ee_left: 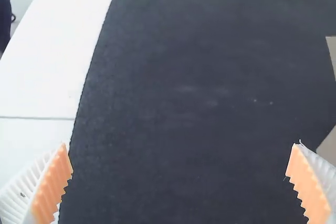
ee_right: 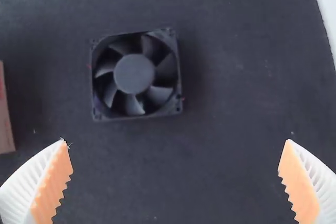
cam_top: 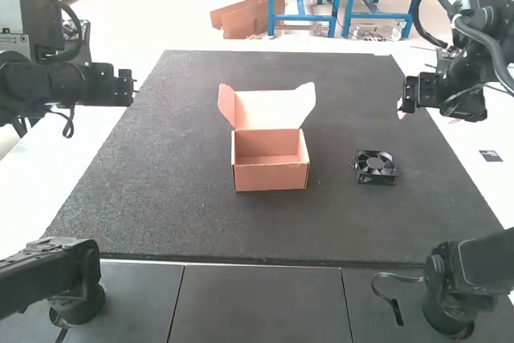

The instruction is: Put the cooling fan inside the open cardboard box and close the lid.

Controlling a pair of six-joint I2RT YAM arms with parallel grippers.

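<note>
On the tabletop the cooling fan lies outside the open cardboard box, left claw and right claw released: nothing done.

The square plastic cooling fan is black, the open cardboard box pale brown, and the textured mat dark grey on a white bench. The ribbed fingers are white with orange pads.

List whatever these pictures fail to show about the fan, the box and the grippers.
- The cardboard box: its inside floor, high view, hidden by its own front wall.
- The cooling fan: its underside, right wrist view, since it lies flat on the mat.
- The box, right wrist view: mostly cut off by the picture's edge.
- The left gripper and right gripper: open, with fingers cut off by each wrist picture's edge.
</note>
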